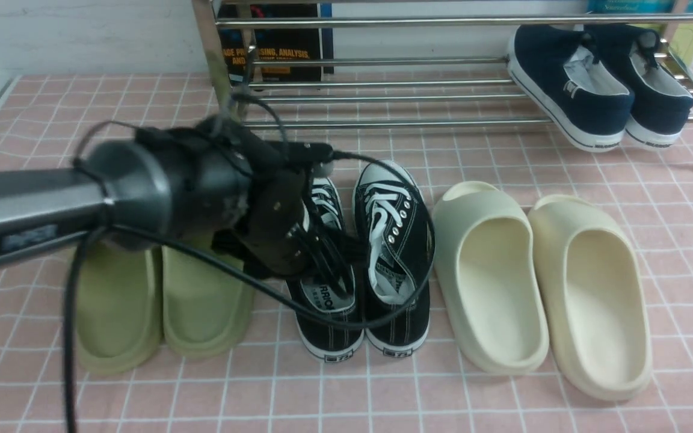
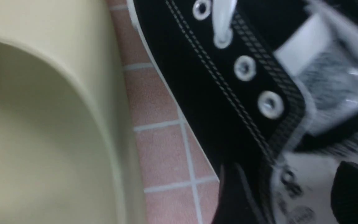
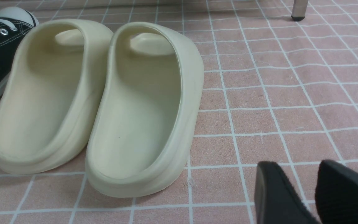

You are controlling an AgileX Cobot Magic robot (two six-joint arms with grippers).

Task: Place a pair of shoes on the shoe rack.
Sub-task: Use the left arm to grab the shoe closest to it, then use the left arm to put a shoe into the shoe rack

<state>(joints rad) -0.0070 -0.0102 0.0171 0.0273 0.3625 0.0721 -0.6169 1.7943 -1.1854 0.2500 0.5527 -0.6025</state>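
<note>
Reaching in from the left of the front view, the robot's left arm angles down so that its left gripper (image 1: 319,264) sits low over a pair of black canvas lace-up sneakers (image 1: 397,325) with white laces and white rubber toe caps, the shoes this task concerns. The sneakers stand side by side, touching, on the pink tiled floor (image 1: 653,180). Their toes point toward the low chrome-steel shoe rack (image 1: 382,123) of horizontal tube bars just beyond them, and neither shoe is on it yet. The gripper sits at the left sneaker's heel opening, near its outer wall, probably so that one pinch can carry that shoe alone. In the blurred left wrist view its dark fingers (image 2: 356,193) frame a sneaker's collar and silver eyelets, but whether they press the canvas or only straddle it cannot be told. The right gripper (image 3: 300,174), out of the front view, hovers above bare floor with fingers parted and nothing between them, off to the right of a pair of cream foam slippers (image 1: 491,276) lying just right of the sneakers. Olive-green foam slippers (image 1: 202,307) lie just left, partly behind the arm. Navy slip-on shoes with white soles (image 1: 581,96) lean on the rack's right end — the bars to their left carry no shoes, which makes them the likely landing place.
</note>
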